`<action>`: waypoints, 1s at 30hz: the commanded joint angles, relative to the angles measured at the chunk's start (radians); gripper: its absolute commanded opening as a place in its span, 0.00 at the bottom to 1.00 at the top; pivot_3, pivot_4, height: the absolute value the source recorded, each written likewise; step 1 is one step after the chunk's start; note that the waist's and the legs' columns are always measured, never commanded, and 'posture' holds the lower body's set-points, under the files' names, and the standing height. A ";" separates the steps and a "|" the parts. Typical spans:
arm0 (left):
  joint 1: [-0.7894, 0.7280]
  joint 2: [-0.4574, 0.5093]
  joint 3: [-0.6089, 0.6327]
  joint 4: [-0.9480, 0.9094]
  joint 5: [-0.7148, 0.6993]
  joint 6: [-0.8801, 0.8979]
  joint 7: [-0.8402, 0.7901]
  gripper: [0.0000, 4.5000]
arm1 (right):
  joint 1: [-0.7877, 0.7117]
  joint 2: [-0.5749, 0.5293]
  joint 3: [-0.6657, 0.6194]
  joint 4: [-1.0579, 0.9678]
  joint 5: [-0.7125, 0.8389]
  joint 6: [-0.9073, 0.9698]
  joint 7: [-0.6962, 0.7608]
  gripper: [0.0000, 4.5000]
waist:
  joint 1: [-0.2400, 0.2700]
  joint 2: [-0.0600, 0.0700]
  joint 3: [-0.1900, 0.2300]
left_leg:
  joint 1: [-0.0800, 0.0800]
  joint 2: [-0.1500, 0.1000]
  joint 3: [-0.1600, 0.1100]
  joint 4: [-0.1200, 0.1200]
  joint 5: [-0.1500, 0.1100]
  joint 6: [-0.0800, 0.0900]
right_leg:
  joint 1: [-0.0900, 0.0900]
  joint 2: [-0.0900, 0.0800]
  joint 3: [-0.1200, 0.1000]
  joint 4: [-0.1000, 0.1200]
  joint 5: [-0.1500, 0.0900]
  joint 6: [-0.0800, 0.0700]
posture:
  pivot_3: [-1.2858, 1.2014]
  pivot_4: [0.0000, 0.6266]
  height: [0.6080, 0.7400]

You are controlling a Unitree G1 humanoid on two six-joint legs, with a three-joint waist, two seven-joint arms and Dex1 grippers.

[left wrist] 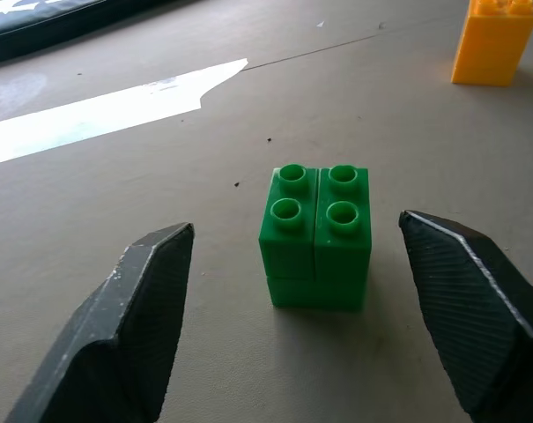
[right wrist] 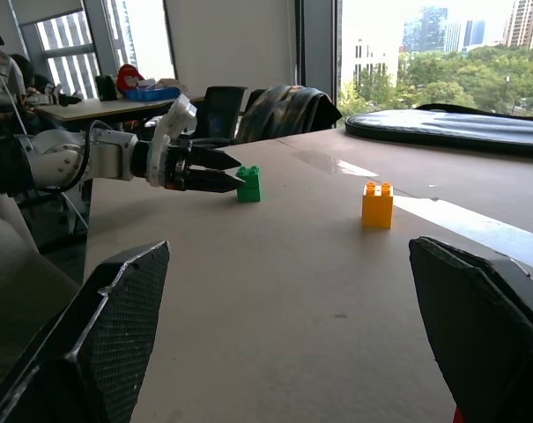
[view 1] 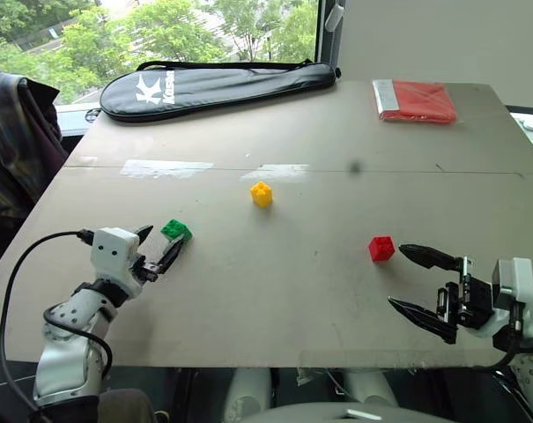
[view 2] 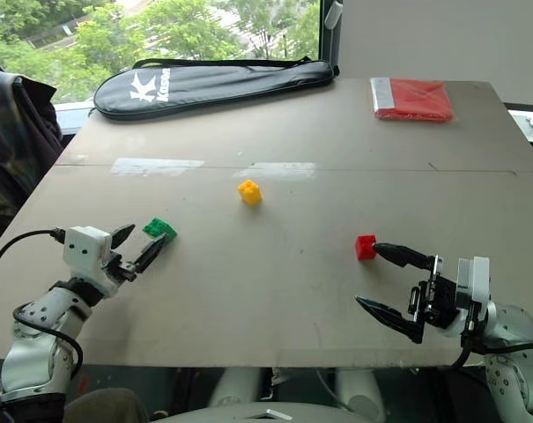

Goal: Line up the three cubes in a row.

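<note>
My left tool (view 1: 159,248) lies low over the tabletop (view 1: 284,300) with its two black fingers parted around the green cube (view 1: 175,231); in the left wrist view the brick (left wrist: 316,236) sits between the fingers with a clear gap on each side, so the tool is part open and has hold of nothing yet. The cube lies straight ahead of that tool, just inside the fingertips, studs up and resting flat. It is nearly cubic, so I see no real long axis; its faces sit a little skewed to the finger pads, and I judge a squeeze would turn it slightly before it seats. My right tool (view 1: 420,282) is spread wide and empty, lying on its side near the tabletop's near edge, with the red cube (view 1: 381,248) just beyond its upper fingertip, close but apart as far as I can tell. The yellow cube (view 1: 262,194) stands farther back, roughly midway between the other two and well apart from both tools, studs up. So green is the left arm's, red the right arm's, and yellow is nearer the left arm. As they lie now, the three make a shallow triangle, not a row, with yellow at the far point. At the back, well out of the way, lie a black racket bag (view 1: 218,86) and a flat red packet (view 1: 416,100).
</note>
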 commanded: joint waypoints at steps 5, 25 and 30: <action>-0.043 0.019 -0.035 0.020 0.005 -0.004 -0.015 0.51 | -0.012 -0.005 -0.013 -0.035 0.016 -0.005 -0.012 1.00 | 0.001 0.000 0.000 | 0.000 0.000 0.000 0.000 0.000 0.000 | 0.000 0.000 0.000 0.000 0.000 0.000 | 0.52 0.24 0.76; -0.106 0.012 -0.082 0.000 -0.033 -0.018 -0.068 0.29 | -0.003 -0.011 -0.026 -0.050 0.015 -0.004 -0.039 1.00 | 0.002 0.000 0.000 | 0.000 0.000 0.000 0.000 0.000 0.000 | 0.000 0.000 0.000 0.000 0.000 0.000 | 0.52 0.24 0.76; -0.208 0.037 -0.306 -0.126 -0.100 0.072 -0.311 0.29 | 0.021 -0.013 -0.051 -0.040 0.019 -0.013 -0.041 1.00 | 0.022 0.000 0.000 | 0.000 -0.001 0.001 0.001 0.000 0.000 | 0.001 -0.001 -0.001 0.000 0.000 0.000 | 0.52 0.24 0.76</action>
